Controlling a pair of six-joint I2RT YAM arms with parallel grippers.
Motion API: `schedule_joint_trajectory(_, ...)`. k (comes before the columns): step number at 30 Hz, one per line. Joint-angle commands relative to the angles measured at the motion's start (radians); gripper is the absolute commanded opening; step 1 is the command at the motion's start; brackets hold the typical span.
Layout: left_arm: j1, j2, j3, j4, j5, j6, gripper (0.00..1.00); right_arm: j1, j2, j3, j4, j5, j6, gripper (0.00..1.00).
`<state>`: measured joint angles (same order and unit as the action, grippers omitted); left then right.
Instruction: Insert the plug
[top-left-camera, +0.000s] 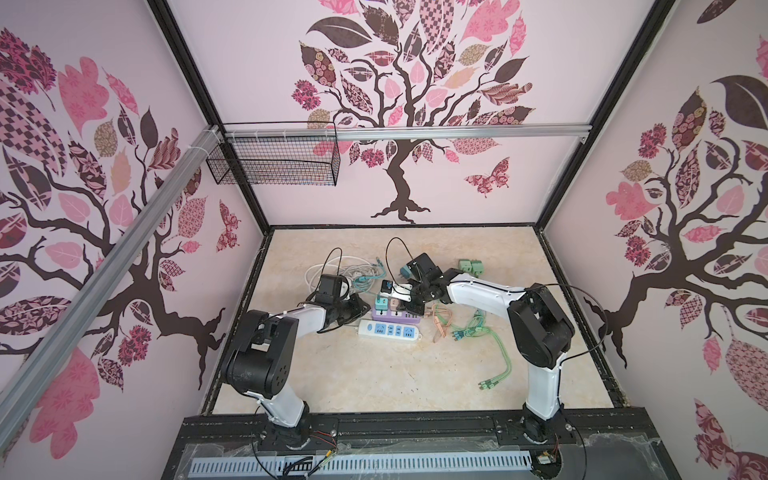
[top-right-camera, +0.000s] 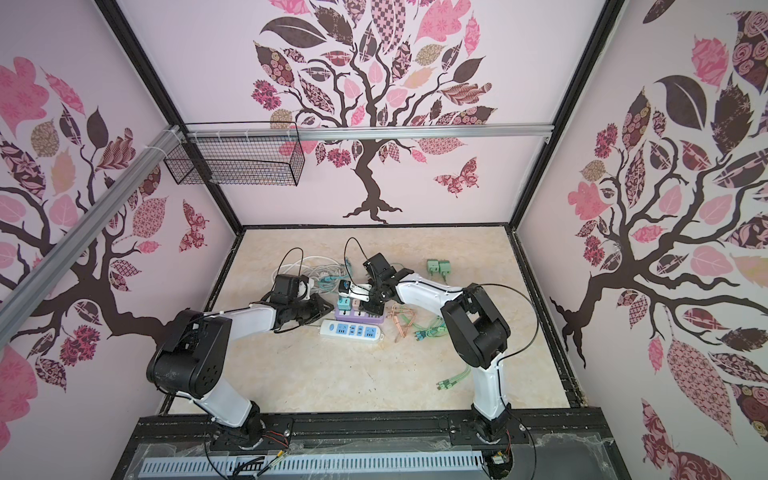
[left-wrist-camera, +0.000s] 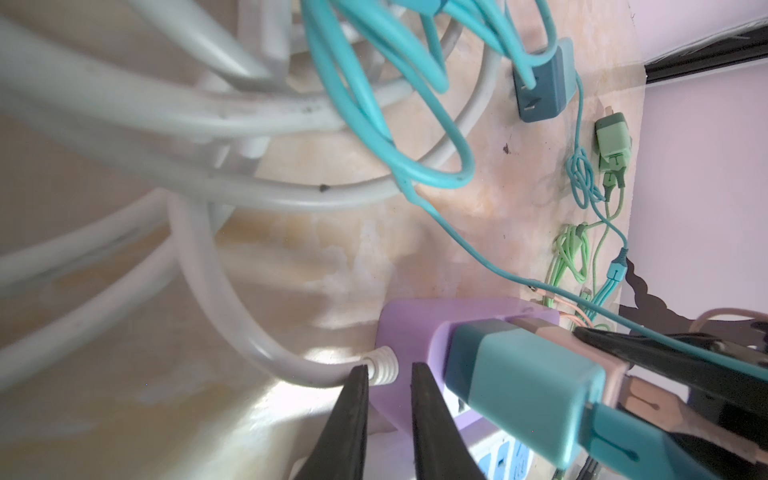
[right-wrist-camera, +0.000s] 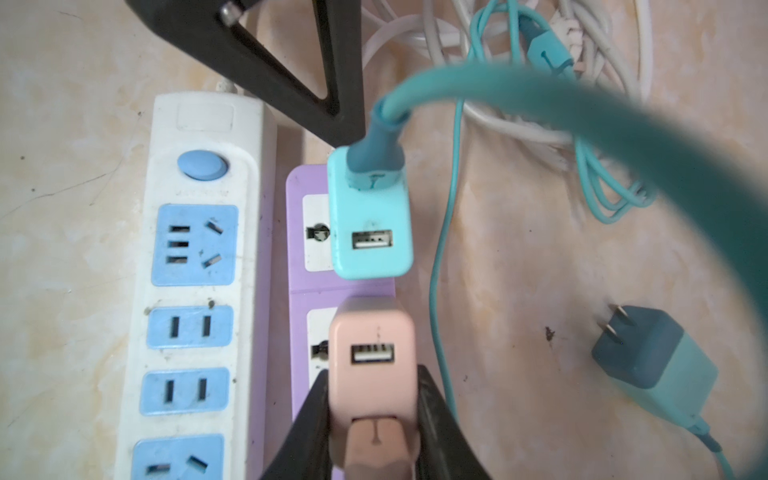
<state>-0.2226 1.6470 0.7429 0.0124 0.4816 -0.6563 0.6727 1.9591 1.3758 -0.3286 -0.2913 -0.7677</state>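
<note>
A pink plug, a small USB charger block with a pink cable in it, stands upright over the second socket of the purple power strip. My right gripper is shut on its two sides. Its prongs are hidden beneath it. A teal plug with a teal cable sits in the socket beside it. My left gripper is at the cord end of the purple strip, next to the white strain relief, its fingers almost together with nothing between them. In both top views the grippers are apart, with the teal plug showing between them.
A white power strip with blue sockets lies alongside the purple one. A loose blue-teal charger lies on the table nearby. White cord coils, pink and green cables and two green chargers lie around.
</note>
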Motion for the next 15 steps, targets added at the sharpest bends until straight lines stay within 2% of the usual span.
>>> schedule_joint_trajectory(1, 0.020, -0.061, -0.017, -0.005, 0.018, -0.001, 0.22, 0.000, 0.089, -0.029, -0.090, 0.073, -0.021, 0.13)
schedule_joint_trajectory(7, 0.066, -0.187, -0.020, -0.078, 0.020, 0.004, 0.23, 0.000, 0.088, -0.034, -0.093, 0.069, -0.003, 0.15)
schedule_joint_trajectory(15, 0.151, -0.394, -0.036, -0.215, 0.004, 0.013, 0.36, 0.000, 0.041, -0.040, -0.063, 0.071, 0.038, 0.19)
